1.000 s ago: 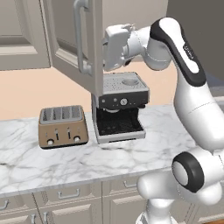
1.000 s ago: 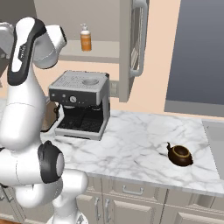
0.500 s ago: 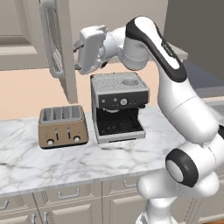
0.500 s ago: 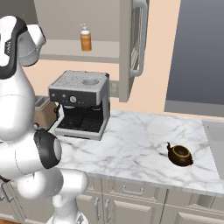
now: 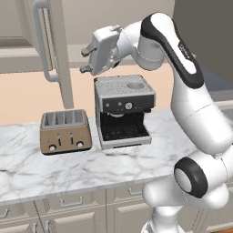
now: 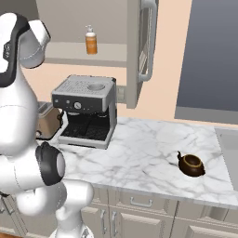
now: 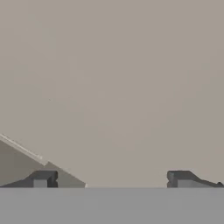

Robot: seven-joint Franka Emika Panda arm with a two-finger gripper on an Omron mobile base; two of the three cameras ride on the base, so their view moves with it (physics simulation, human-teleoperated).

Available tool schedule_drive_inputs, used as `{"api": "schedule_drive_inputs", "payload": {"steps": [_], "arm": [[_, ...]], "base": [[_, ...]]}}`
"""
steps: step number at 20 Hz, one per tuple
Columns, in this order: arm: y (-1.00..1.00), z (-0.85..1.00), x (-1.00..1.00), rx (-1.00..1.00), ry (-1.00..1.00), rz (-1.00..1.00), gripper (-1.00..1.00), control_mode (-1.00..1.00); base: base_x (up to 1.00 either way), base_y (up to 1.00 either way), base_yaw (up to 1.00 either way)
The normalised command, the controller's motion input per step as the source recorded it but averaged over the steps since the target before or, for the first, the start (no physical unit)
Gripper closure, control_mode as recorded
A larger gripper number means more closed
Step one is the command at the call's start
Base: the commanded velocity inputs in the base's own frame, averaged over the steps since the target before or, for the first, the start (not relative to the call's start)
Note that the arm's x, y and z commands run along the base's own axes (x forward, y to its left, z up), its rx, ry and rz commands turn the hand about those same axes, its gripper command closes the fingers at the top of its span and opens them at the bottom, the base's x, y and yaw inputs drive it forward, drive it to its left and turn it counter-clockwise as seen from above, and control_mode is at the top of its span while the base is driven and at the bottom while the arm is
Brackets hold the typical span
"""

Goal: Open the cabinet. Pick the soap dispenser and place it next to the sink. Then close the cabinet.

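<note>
We see our pincer [image 7: 111, 179] spread wide, its two dark fingertips [image 7: 43, 178] far apart before a plain greige surface [image 7: 122, 78].

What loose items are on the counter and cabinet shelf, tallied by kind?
Toaster: 1
Espresso machine: 1
Teapot: 1
Soap dispenser: 1
Total: 4
</note>
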Motion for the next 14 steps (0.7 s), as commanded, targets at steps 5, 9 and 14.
{"api": "schedule_drive_inputs", "payload": {"steps": [5,9,14], "arm": [[-0.88,-0.01,-0.59,-0.18,-0.09,-0.14,-1.0,-1.0],[-0.84,-0.22,-0.36,-0.36,-0.12,-0.23,-1.0,-1.0],[-0.61,-0.24,-0.24,-0.38,-0.21,-0.23,-1.0,-1.0]], "base": [[0.0,0.0,0.0],[0.0,0.0,0.0],[0.0,0.0,0.0]]}}
